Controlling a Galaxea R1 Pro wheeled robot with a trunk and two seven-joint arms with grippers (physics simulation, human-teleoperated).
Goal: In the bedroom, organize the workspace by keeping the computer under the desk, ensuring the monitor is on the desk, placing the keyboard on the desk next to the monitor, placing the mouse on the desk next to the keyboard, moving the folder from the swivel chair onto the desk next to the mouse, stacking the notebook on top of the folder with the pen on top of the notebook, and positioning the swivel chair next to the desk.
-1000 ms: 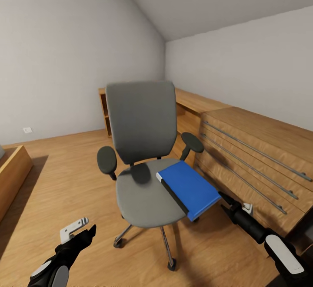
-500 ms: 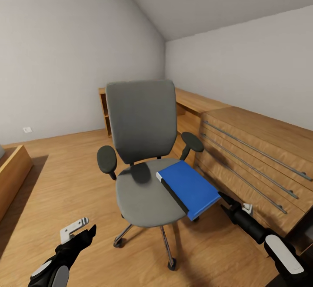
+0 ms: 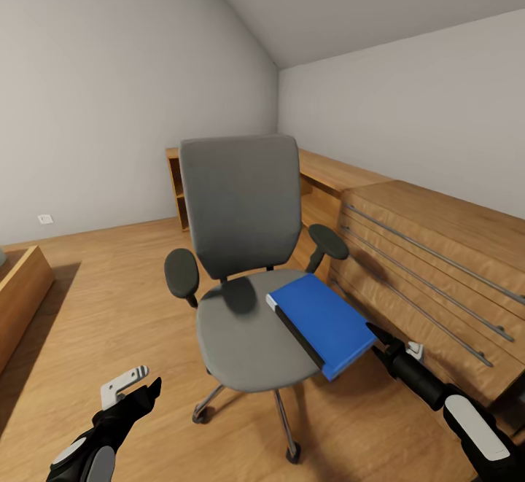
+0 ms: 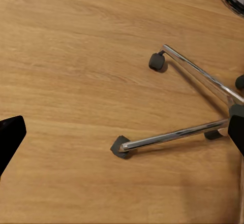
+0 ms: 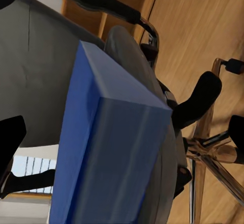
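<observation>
The grey swivel chair (image 3: 240, 205) stands on the wooden floor, facing me. The blue folder (image 3: 324, 318) lies flat on the right side of its seat, and one corner overhangs the seat edge. My right gripper (image 3: 380, 337) is at that overhanging corner. In the right wrist view this gripper (image 5: 122, 132) is open, with the folder's (image 5: 112, 148) end between its widely spread fingers. My left gripper (image 3: 140, 386) hangs open, low and to the left of the chair, over the bare floor beside the chair's metal base (image 4: 178, 135) and casters.
A light wooden counter with long-handled drawers (image 3: 437, 263) runs along the right wall, close behind the chair's right armrest (image 3: 328, 241). A wooden shelf unit (image 3: 175, 183) stands at the back wall. A low wooden frame (image 3: 18, 296) sits at the left.
The view has crept slightly closer to the chair, so chair and folder look a little larger and lower. Both grippers keep their poses and stay open.
</observation>
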